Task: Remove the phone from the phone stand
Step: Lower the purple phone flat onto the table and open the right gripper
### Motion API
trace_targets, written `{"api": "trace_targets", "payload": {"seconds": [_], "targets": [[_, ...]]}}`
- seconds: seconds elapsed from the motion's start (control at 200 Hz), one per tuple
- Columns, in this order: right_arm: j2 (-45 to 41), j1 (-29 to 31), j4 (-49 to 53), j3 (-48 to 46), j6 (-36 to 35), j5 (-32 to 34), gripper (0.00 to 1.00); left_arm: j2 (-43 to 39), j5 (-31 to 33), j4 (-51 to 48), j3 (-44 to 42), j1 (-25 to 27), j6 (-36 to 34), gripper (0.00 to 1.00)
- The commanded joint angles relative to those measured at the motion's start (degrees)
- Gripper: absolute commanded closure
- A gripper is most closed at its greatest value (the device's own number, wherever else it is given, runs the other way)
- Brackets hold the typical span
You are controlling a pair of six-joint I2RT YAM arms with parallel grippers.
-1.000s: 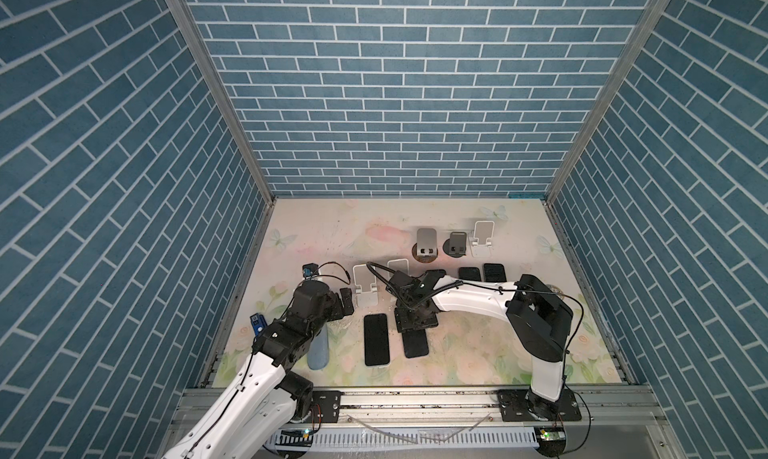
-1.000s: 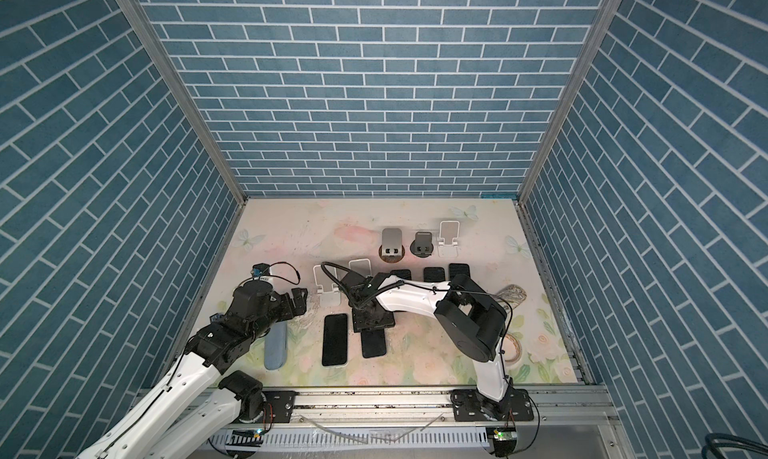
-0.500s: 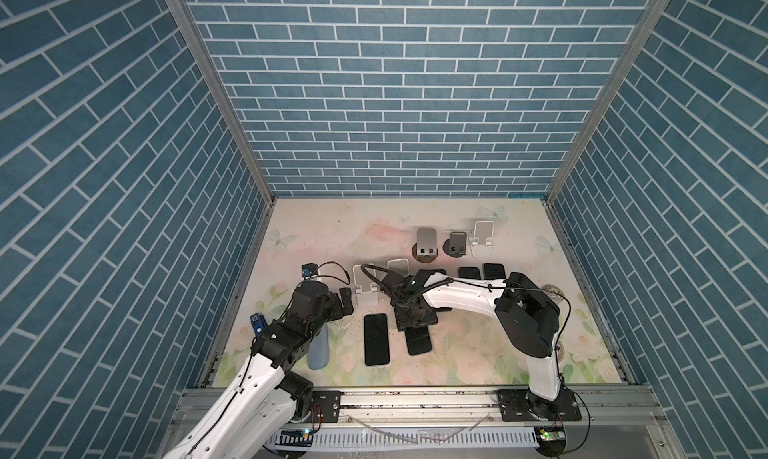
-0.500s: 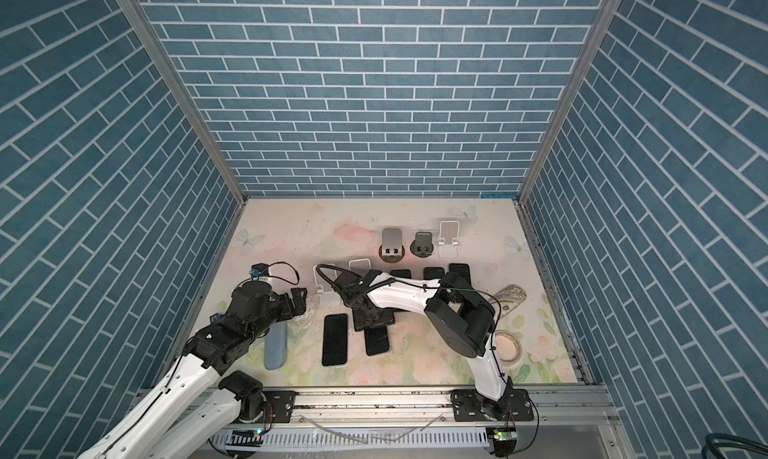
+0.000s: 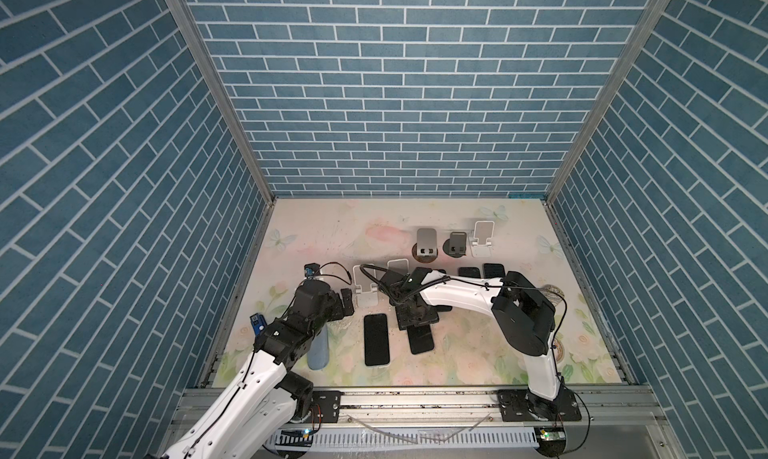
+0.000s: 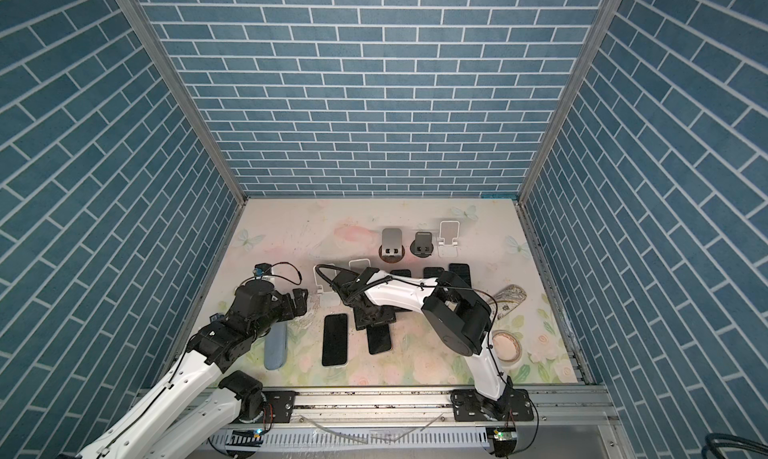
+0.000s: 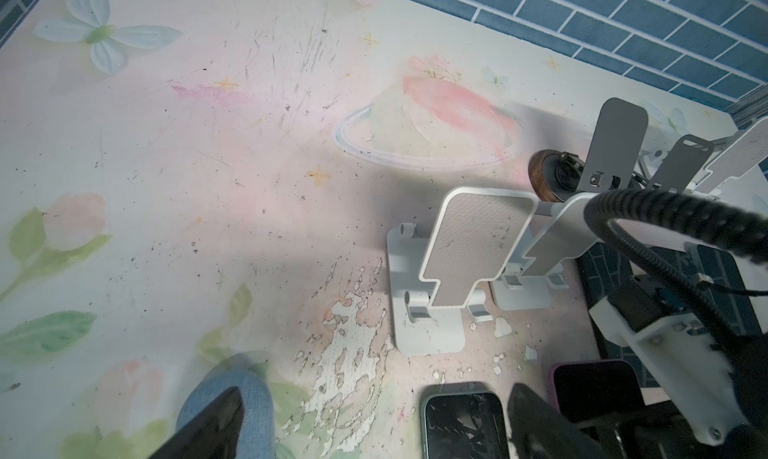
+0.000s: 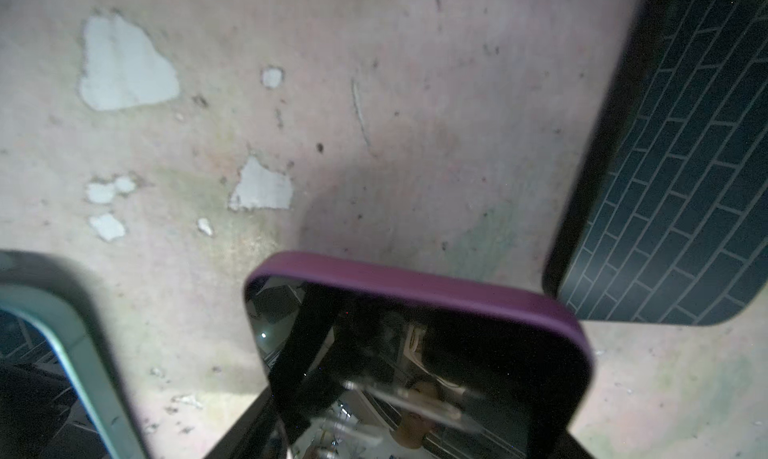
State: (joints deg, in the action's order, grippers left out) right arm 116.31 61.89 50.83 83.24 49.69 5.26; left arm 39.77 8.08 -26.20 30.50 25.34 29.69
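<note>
The mat's far left corner is open up to the side wall. Nearer the front, the left gripper (image 5: 347, 305) hovers with its jaws spread wide and empty, above a blue fabric case (image 5: 319, 349). Just right of it stands a white phone stand (image 5: 366, 290), with a teal-cased phone (image 5: 376, 338) flat in front. Beyond that, the right gripper (image 5: 417, 317) is clamped on the purple-cased phone (image 8: 478, 353) (whether it touches the mat is unclear), which is off the stand, with a black phone (image 8: 685, 187) close on its right.
</note>
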Motion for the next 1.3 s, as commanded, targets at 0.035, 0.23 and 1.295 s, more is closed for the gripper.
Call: {"api": "trace_targets", "payload": {"seconds": [0.035, 0.23, 1.295], "targets": [[1.9, 0.3, 2.0, 1.7, 1.9, 1.2, 0.41, -0.4, 0.9, -0.1, 0.6, -0.4, -1.0, 0.00], [1.9, 0.4, 1.7, 1.4, 1.8, 1.1, 0.38, 0.3, 0.9, 0.1, 0.7, -0.4, -1.2, 0.00], [0.8, 0.4, 1.0, 1.7, 0.2, 1.6, 0.15, -0.3, 1.6, -0.4, 0.3, -0.5, -1.9, 0.00]]}}
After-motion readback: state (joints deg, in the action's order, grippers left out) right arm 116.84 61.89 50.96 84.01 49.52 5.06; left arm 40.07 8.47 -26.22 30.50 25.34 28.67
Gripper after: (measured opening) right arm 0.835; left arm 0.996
